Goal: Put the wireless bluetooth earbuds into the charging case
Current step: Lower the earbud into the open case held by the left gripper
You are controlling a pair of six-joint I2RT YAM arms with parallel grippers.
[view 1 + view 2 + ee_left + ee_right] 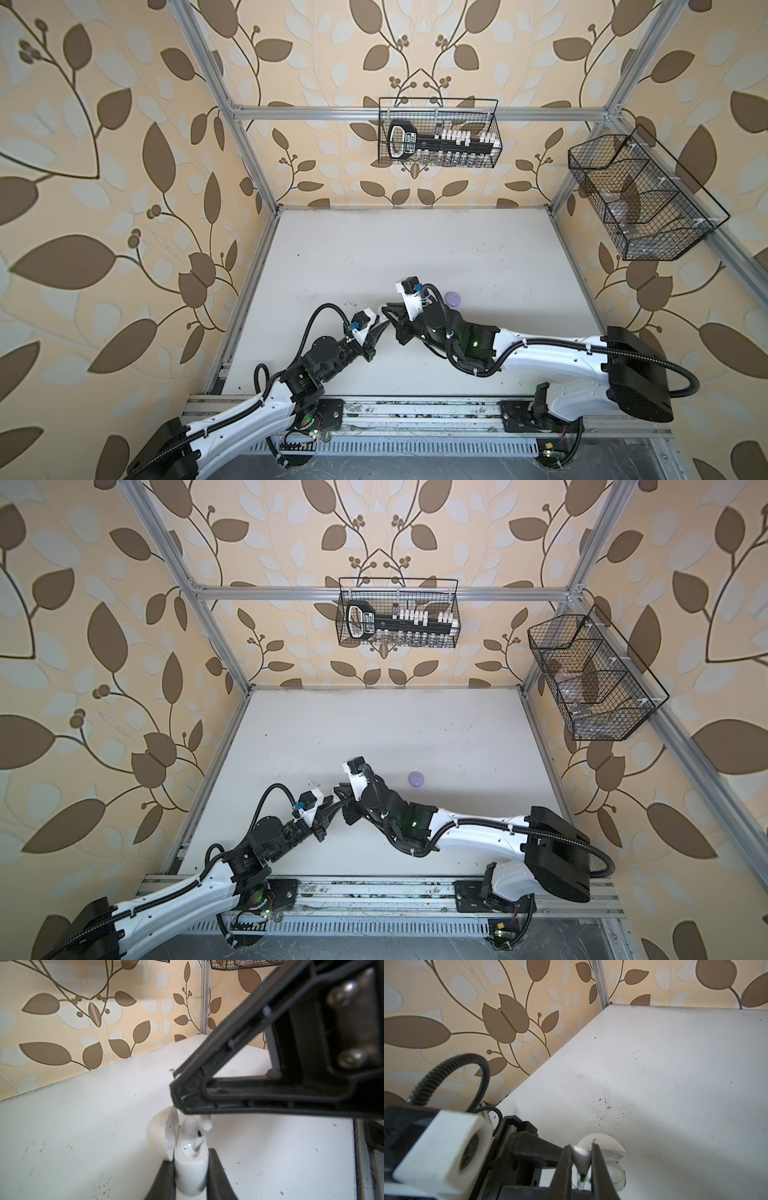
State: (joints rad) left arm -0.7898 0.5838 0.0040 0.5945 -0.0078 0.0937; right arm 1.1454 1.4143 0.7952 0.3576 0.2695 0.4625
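A white charging case (pixel 191 1169) is held above the table with its lid (pixel 164 1132) hinged open, and my left gripper (pixel 191 1159) is shut on its body. My right gripper (pixel 580 1147) is shut on a white earbud (pixel 581 1159) directly over the open case (pixel 614 1167). The earbud's stem (pixel 197 1145) points down into a socket of the case. The two grippers meet tip to tip in both top views, left gripper (pixel 382 326) below right gripper (pixel 388 309); there the arms hide the case and earbud. I cannot tell whether a second earbud sits in the case.
A closed lavender round case (pixel 453 299) (pixel 416 778) lies on the white table (pixel 374 257), just right of the right wrist. Two wire baskets hang on the walls: one at the back (pixel 438 133), another at the right (pixel 640 199). Aluminium frame rails edge the table.
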